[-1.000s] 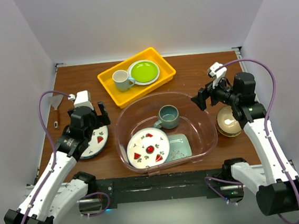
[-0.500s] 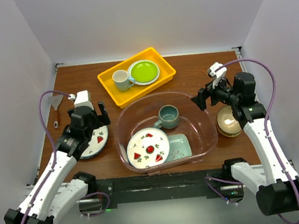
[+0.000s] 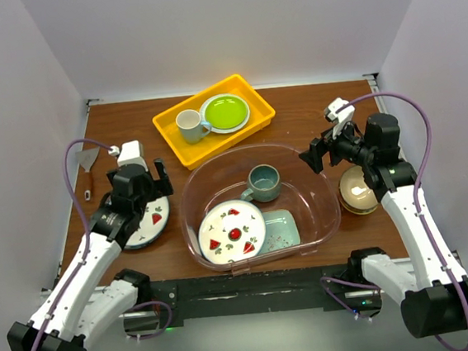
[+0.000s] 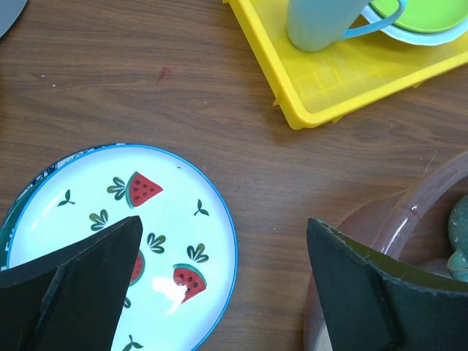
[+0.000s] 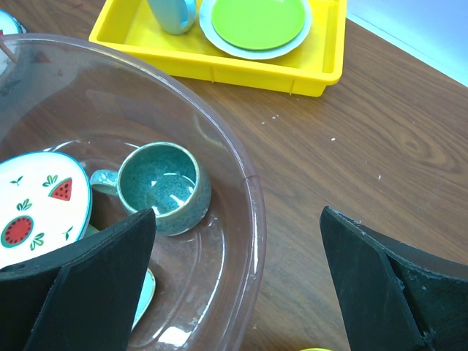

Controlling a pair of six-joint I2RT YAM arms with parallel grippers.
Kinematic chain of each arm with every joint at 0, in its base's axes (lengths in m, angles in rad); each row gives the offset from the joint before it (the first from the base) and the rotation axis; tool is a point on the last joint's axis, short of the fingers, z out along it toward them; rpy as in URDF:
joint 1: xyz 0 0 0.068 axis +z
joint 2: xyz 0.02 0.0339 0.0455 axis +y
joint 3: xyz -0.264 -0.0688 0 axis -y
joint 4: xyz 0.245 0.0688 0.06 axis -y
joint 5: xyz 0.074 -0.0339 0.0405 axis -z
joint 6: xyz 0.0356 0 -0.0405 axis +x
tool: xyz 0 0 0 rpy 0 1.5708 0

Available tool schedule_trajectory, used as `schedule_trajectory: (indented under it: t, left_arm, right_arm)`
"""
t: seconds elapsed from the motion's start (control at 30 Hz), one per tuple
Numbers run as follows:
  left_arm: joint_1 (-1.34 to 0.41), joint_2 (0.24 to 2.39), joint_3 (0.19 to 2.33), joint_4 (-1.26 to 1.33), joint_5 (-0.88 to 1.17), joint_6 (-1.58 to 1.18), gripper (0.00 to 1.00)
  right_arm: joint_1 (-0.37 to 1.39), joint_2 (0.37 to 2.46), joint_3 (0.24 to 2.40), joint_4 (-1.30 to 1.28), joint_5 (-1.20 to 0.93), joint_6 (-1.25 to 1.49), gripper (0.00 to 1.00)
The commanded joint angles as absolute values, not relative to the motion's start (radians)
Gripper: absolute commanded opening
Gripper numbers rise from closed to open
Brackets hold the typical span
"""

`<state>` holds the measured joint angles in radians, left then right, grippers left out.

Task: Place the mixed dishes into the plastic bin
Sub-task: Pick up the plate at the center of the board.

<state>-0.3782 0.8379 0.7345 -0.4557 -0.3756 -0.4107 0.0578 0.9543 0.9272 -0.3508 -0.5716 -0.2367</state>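
Observation:
The plastic bin (image 3: pixel 252 150) stands mid-table and holds a dark teal mug (image 3: pixel 261 183), a white plate with red-and-green motifs (image 3: pixel 232 230) and a mint-green tray (image 3: pixel 284 229). A second watermelon-patterned plate (image 3: pixel 154 223) lies left of the bin on another dish whose dark rim barely shows. My left gripper (image 3: pixel 143 202) hovers open above it; in the left wrist view its fingers straddle the plate's (image 4: pixel 124 234) right edge, gripper (image 4: pixel 223 292) empty. My right gripper (image 3: pixel 311 158) is open and empty above the bin's right rim (image 5: pixel 252 212), near the mug (image 5: pixel 161 186). A tan bowl (image 3: pixel 356 187) sits right of the bin.
A yellow tray (image 3: pixel 168 136) at the back holds a light-blue mug (image 3: pixel 188 126) and a lime-green plate (image 3: pixel 224 112); both show in the left wrist view, tray (image 4: pixel 329 95). A small grey tool (image 3: pixel 90 163) lies at the table's left edge. White walls enclose the table.
My left gripper has shifted very slightly over the plate. The right arm and the dishes have not moved.

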Motion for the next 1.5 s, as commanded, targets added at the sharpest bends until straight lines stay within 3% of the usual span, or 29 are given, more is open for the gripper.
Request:
schedule_trajectory:
  t: [0.0, 0.57, 1.13, 1.47]
  left_arm:
    - [-0.379, 0.859, 0.792, -0.463, -0.403, -0.443, 1.00]
    - [-0.379, 1.011, 0.813, -0.491, -0.500, -0.498, 0.99]
    - [-0.379, 1.417, 0.933, -0.506, -0.560, -0.500, 0.75]
    - [-0.382, 1.574, 0.991, -0.577, -0.583, -0.531, 0.69]
  right_arm:
    - [0.052, 0.945, 0.923, -0.324, -0.588, -0.252, 0.99]
    - [0.052, 0.940, 0.923, -0.325, -0.591, -0.253, 0.99]
    - [0.052, 0.939, 0.920, -0.321, -0.604, -0.249, 0.99]
    - [0.052, 0.937, 0.920, -0.324, -0.609, -0.249, 0.99]
